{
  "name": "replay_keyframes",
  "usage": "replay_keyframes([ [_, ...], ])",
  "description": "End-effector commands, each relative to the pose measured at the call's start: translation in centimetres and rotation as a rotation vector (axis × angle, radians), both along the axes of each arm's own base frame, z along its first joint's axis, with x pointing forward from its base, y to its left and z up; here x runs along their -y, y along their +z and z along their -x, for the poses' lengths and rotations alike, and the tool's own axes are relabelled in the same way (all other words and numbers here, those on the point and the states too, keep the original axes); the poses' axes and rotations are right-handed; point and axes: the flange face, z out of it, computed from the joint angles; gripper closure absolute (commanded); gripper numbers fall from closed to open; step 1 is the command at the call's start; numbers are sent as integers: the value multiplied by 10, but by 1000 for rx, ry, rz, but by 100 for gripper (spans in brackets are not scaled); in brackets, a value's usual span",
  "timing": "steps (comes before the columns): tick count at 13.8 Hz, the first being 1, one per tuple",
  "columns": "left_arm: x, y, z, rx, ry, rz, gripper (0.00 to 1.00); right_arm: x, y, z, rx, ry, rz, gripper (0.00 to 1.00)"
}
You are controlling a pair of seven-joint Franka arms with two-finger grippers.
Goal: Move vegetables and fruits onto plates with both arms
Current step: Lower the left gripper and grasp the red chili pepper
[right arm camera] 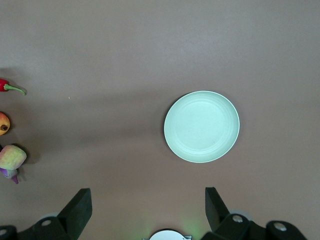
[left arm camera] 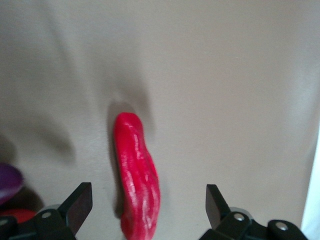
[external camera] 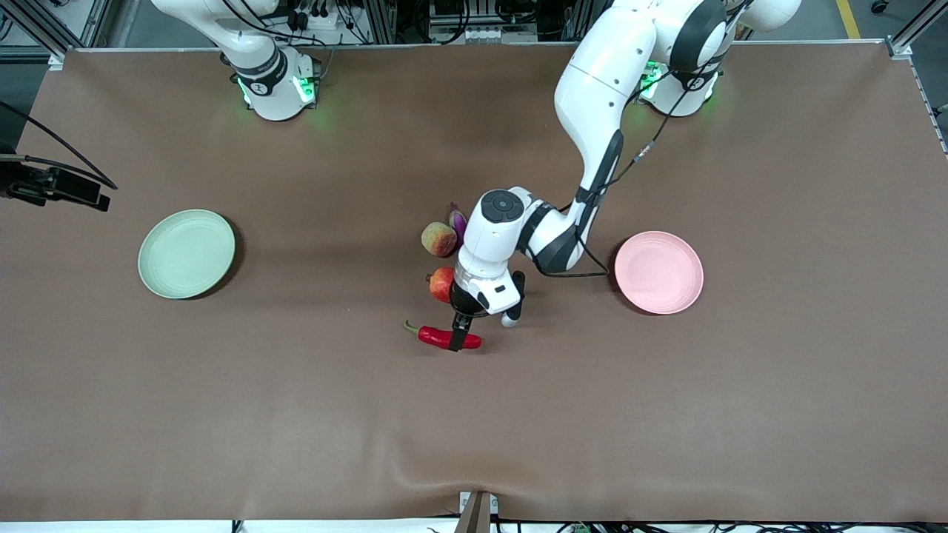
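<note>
Front view: I'm seeing the left gripper [external camera: 461, 334] sitting low over the glossy red chili pepper with the curved green stem [external camera: 442, 337], fingers spread wide and straddling it, nothing pinched yet. The right gripper [right arm camera: 145, 210] is waiting high over the right arm's end of the table, fingers also spread and empty, looking down on the pale mint green round plate [right arm camera: 202, 126].

Risks, my judgement: the chili is lying slightly skewed between the fingers in the left wrist view, so a close could be rolling it out or catching only its edge. The bright red round fruit [external camera: 441, 283] is sitting just beside the left wrist, and the yellowish-green peach-like fruit [external camera: 439, 239] and the purple eggplant [external camera: 458, 220] are lying close under the forearm, the eggplant partly hidden; a sloppy lift could be knocking them and sending the round ones rolling. The chili is also glossy, so it could be slipping on the carry to the pale pink round plate [external camera: 658, 272], which is lying toward the left arm's end, well apart.

I'm working on a matte brown cloth-covered table [external camera: 222, 414], with a wrinkle at the edge nearest the front camera. Aluminium frame rails [external camera: 907, 33] are edging the table by the bases.
</note>
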Motion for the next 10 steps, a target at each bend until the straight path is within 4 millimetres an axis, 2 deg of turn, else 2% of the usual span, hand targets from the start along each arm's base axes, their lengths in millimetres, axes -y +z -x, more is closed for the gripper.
replay_keyframes([
  [1, 9, -10, -5, 50, 7, 40, 0, -1, -3, -6, -8, 4, 15, 0],
  [4, 18, -27, -6, 62, -5, 47, 0, 2, -6, -7, -13, 1, 15, 0],
  [6, 16, -31, -7, 68, -5, 46, 0, 1, -6, -7, -14, 0, 17, 0],
  [7, 15, -33, -8, 74, -7, 44, 5, 3, -6, -7, -13, -3, 16, 0],
  [8, 13, -41, -7, 76, -20, 31, 35, 1, -6, -7, -14, -2, 16, 0],
  [9, 13, -47, -6, 78, -25, 29, 55, -1, -7, -8, -16, 0, 18, 0],
  [10, 13, -49, -5, 82, -26, 30, 67, -1, -13, -10, -25, 1, 16, 0],
])
